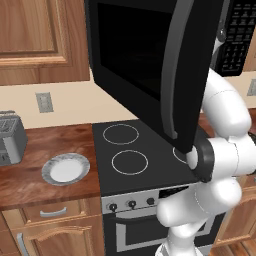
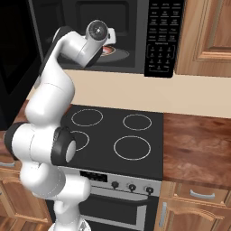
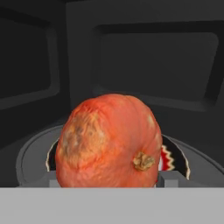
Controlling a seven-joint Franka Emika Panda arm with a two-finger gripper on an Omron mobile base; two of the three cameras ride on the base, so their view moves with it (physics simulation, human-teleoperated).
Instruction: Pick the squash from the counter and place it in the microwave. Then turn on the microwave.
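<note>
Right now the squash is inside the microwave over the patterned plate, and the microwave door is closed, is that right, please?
Not quite: the microwave door is swung open, as the left base view shows. The rest holds: the squash is inside the microwave over the patterned plate, seen in the hand view.

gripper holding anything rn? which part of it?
Cannot be told. The roundish orange-red squash sits right at the gripper, above the round plate inside the black microwave, but the fingertips are hidden, so no grip point shows.
</note>
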